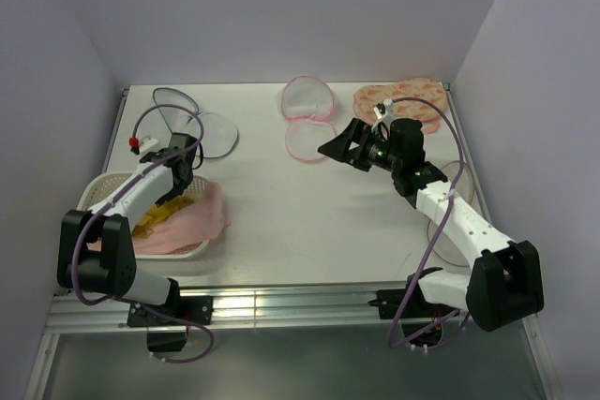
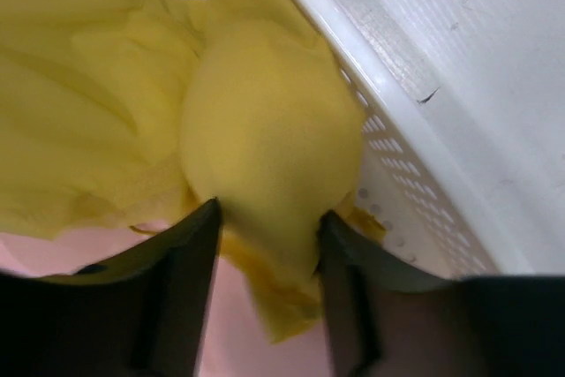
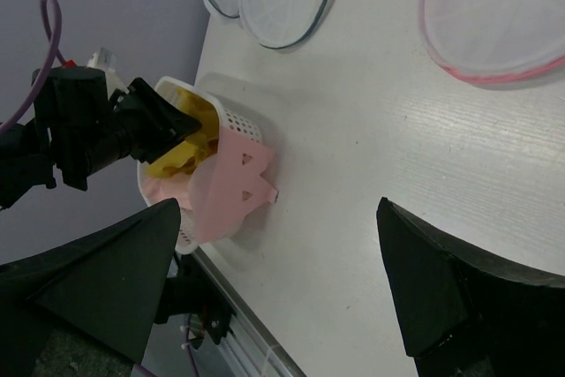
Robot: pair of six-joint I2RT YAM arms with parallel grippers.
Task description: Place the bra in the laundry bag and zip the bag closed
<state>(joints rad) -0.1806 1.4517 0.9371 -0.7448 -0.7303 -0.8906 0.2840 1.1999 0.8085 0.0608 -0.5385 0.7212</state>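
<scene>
Left jaws (image 2: 269,214) are down in the white basket (image 1: 94,189) at the bench's (image 1: 309,222) left edge. They are set astride one yellow cup of the bra (image 2: 265,121), with a finger (image 2: 190,245) touching fabric on each side. Jaws are partway apart; whether the cup is pinched firmly cannot be told. The cup's long axis runs roughly along the fingers, so it sits square in the gap. A pink garment (image 1: 202,217) is draped over the basket's right rim.

The laundry bag (image 1: 214,134) lies open just beyond the basket, with one dome flat and the far one standing up. Its long axis runs from far-left to near-right. It is reached far sooner by the left arm. From the jaws, it lies ahead and slightly right.

Right jaws (image 1: 342,142) are held wide apart and empty above mid-bench, near the pink-rimmed bag (image 1: 309,119), well apart from the grey-rimmed one.
</scene>
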